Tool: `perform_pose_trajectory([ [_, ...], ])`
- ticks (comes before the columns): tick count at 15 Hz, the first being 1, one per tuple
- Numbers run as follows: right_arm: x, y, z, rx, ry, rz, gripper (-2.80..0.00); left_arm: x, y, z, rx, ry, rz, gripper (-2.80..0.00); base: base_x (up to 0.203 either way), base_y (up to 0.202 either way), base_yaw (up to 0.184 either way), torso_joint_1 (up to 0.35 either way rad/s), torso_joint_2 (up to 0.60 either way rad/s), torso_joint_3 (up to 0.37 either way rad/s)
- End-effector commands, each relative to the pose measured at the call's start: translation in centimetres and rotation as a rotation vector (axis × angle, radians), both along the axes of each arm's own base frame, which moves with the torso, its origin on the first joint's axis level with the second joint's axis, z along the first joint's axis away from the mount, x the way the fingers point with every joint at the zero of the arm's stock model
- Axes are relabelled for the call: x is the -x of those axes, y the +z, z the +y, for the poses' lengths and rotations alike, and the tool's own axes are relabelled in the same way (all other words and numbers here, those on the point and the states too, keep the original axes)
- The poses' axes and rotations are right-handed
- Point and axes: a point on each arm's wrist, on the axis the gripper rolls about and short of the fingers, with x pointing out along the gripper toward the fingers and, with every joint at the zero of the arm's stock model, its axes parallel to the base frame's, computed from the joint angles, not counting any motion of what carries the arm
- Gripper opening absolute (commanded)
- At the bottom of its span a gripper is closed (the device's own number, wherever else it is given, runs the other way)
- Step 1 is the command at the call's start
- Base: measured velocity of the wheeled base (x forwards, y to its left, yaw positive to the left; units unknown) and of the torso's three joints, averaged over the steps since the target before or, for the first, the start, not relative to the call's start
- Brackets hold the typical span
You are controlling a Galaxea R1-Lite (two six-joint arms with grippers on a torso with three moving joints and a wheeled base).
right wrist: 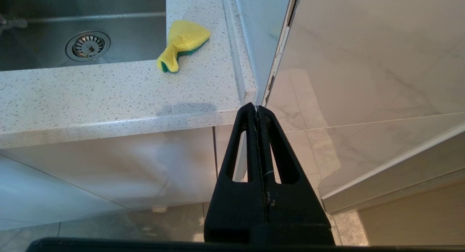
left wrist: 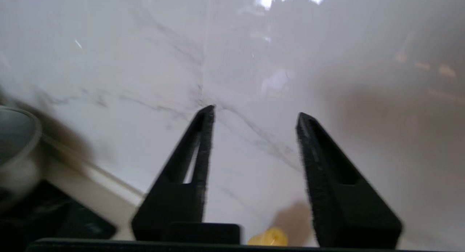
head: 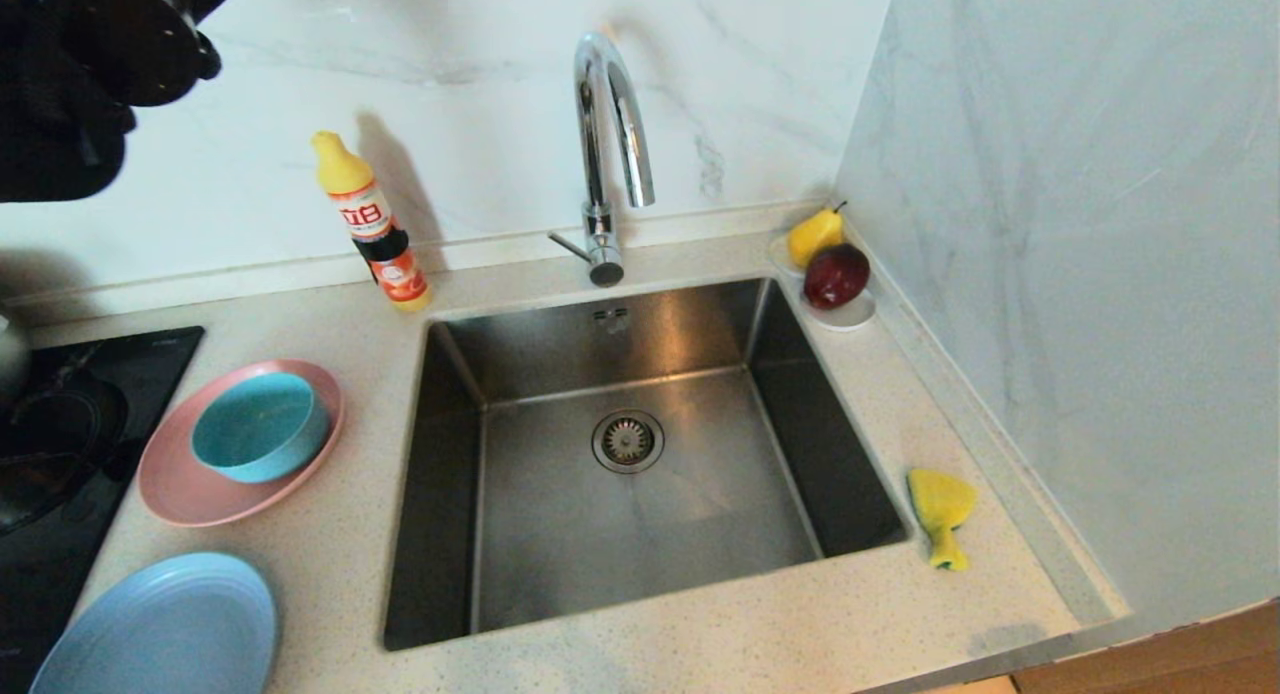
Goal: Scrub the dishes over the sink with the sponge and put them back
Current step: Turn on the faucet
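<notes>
The teal bowl point(head: 258, 424) sits inside the pink plate point(head: 180, 494) on the counter left of the sink point(head: 700, 514). Nearer the front edge lies the light-blue plate point(head: 160, 629). On the counter right of the sink rests the yellow sponge point(head: 940, 509), also in the right wrist view point(right wrist: 183, 43). My left arm point(head: 90, 64) is raised high at the far left, facing the marble wall; its gripper point(left wrist: 256, 112) is open and holds nothing. Out past the counter's front right corner, my right gripper point(right wrist: 256, 107) hangs shut and empty.
A detergent bottle point(head: 375, 224) stands behind the plates; its yellow cap point(left wrist: 269, 237) shows under the left gripper. The chrome tap point(head: 605, 144) arches over the sink. A white saucer point(head: 845, 319) holds a pear point(head: 815, 236) and a red apple point(head: 836, 274). A black hob point(head: 60, 444) lies far left.
</notes>
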Motion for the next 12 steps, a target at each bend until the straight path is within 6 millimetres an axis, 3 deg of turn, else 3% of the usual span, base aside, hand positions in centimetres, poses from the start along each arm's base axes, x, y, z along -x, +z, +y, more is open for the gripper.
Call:
perform_pose_trajectory([
  [1,0.0,0.0,0.0,0.0,0.0,-0.001,-2.8,7.3,2.7,0.8,-0.024,-0.044,0.009,-2.8,0.0,0.0,0.0,0.0,0.0,0.0],
  [4,0.0,0.0,0.0,0.0,0.0,-0.001,-2.8,12.6,0.8,1.1,-0.094,-0.22,0.154,-2.8,0.0,0.0,0.0,0.0,0.0,0.0],
  [6,0.0,0.0,0.0,0.0,0.0,-0.001,-2.8,13.8,-1.1,-0.2,-0.108,-0.36,0.312,-2.8,0.0,0.0,0.0,0.0,0.0,0.0],
  [8,0.0,0.0,0.0,0.0,0.0,-0.001,-2.8,13.2,-2.3,-1.3,-0.078,-0.554,0.384,-2.8,0.0,0.0,0.0,0.0,0.0,0.0],
  [12,0.0,0.0,0.0,0.0,0.0,-0.001,-2.8,9.8,-3.5,-3.5,-0.058,-0.868,0.472,-2.8,0.0,0.0,0.0,0.0,0.0,0.0],
])
